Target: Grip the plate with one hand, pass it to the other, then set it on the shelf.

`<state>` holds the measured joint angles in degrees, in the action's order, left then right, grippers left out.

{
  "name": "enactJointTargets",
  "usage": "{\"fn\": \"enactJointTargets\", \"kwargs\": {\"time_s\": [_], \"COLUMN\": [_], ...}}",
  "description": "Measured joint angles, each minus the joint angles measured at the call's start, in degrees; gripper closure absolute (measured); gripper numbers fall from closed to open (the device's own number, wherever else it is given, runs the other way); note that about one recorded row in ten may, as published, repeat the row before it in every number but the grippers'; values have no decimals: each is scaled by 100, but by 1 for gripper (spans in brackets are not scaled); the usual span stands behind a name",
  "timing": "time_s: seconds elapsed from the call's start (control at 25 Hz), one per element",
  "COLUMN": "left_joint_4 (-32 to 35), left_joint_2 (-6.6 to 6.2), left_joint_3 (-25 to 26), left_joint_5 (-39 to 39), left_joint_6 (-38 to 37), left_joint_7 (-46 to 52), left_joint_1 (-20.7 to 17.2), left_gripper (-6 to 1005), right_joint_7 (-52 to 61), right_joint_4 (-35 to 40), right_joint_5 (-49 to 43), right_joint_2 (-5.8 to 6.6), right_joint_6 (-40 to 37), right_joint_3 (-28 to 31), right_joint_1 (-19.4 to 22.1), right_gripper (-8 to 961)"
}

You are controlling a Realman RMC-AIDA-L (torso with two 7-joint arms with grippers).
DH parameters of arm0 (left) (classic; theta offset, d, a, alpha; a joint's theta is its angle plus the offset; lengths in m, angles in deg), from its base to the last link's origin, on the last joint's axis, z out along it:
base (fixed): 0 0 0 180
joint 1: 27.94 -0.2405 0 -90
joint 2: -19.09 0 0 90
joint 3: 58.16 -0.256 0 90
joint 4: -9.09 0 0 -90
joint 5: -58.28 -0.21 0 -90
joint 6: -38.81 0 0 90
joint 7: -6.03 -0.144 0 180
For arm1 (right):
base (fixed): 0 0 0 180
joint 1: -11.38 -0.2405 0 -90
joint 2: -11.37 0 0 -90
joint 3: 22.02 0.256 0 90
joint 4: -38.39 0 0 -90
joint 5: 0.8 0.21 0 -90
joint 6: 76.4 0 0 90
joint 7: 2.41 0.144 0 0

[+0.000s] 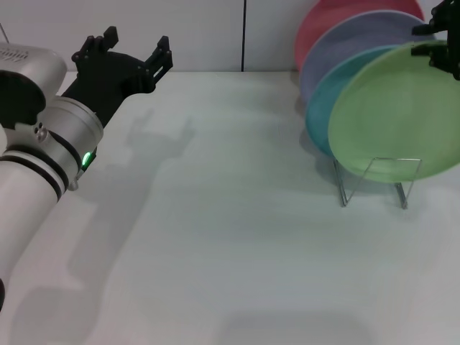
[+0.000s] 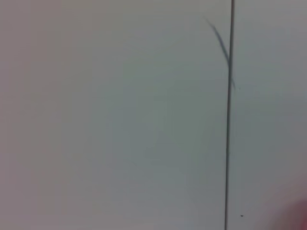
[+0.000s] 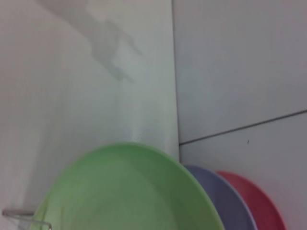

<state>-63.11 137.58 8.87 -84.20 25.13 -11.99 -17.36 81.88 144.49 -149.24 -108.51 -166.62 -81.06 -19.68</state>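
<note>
Over on the right of the table (image 1: 215,237): the shelf (image 1: 377,180), four plates standing in a row in it. The plate (image 1: 399,115) at the front, next plate (image 1: 327,97) right behind, then another (image 1: 345,43), last one (image 1: 338,11) nearest the wall (image 1: 201,32). Right gripper (image 1: 444,43) up at the front plate's top edge. Left gripper (image 1: 136,54) well apart, far left, above the table.

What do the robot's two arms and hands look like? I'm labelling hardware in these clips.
The left hand is black with blocky fingers, on a silver-and-white cylindrical wrist with black bands and a small green light. Of the right hand, only a slim black part shows at the head view's right edge.
</note>
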Motion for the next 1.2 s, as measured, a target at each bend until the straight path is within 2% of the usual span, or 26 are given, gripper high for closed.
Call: {"fn": "enactJointTargets", "kwargs": {"time_s": [0.24,0.44,0.48,0.52,0.56,0.68,0.72,0.76,0.8,0.92,1.08,1.12,1.16,1.2], "left_joint_4": [141,219,221,222,222,249,321,321,370,501,783,928,928,995], "left_joint_2": [-1,6,6,2,2,-1,-2,-2,-5,-10,-14,-16,-16,-16], "left_joint_3": [30,38,39,51,51,83,120,120,134,137,136,132,132,126], "left_joint_5": [13,20,20,20,20,20,19,19,14,-6,-13,-13,-13,-14], "left_joint_6": [31,55,53,38,38,3,-52,-52,-123,-389,-804,-1026,-1026,-1127], "left_joint_7": [0,0,0,-2,-2,-10,-17,-17,-21,-43,-36,-17,-17,-15], "left_joint_1": [174,259,259,261,261,261,265,265,265,243,253,269,269,277], "left_gripper": [186,186,186,186,186,186,186,186,186,186,186,186,186,186], "right_joint_7": [354,723,805,1073,1073,1360,1349,1349,1260,652,-1009,-1766,-1766,-2170], "right_joint_4": [188,348,407,567,567,726,512,512,270,-537,-2010,-3004,-3004,-3628], "right_joint_5": [-45,-30,84,611,611,1851,3008,3008,3704,5743,8871,10195,10195,10860], "right_joint_2": [0,0,0,0,0,1,22,22,38,38,21,39,39,51], "right_joint_6": [-421,-880,-917,-829,-829,49,905,905,1287,1904,1851,1481,1481,1107], "right_joint_3": [-116,-172,-185,-90,-90,574,1189,1189,1517,2000,2024,1958,1958,1961], "right_joint_1": [-24,-65,-48,26,26,254,496,496,701,1372,2365,2708,2708,2829], "right_gripper": [708,476,455,434,413,350,329,308,287,231,218,218,218,219]}}
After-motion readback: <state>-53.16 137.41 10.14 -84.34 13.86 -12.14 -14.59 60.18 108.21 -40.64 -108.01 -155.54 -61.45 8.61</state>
